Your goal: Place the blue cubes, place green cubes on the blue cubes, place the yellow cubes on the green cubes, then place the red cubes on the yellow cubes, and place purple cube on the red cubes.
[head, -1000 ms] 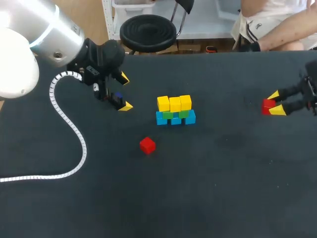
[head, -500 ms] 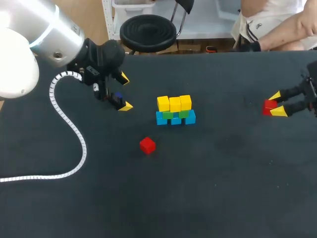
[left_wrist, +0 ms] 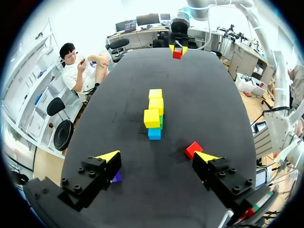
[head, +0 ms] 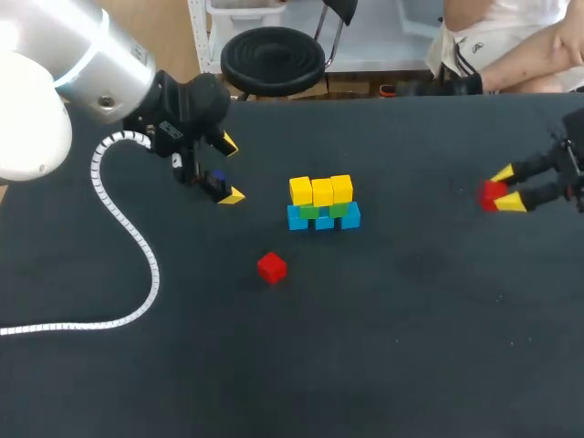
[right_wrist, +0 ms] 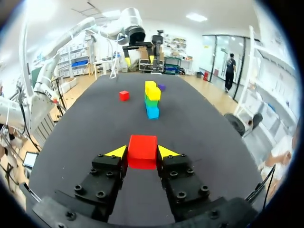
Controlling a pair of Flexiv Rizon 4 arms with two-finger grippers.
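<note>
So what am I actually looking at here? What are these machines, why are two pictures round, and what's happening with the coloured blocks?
This is a two-armed robot at a black table. Each arm ends in a gripper with two yellow-tipped fingers. The plain picture looks down from a camera above and behind the robot. The round ones come from a camera on each wrist, looking out along the fingers. Mid-table stands a small stack: blue cubes at the bottom, green cubes on them, yellow cubes on top. A loose red cube lies on the table near it. The right gripper is shut on another red cube. The left gripper is open and holds nothing; a purple cube lies beside one of its fingers.
</note>
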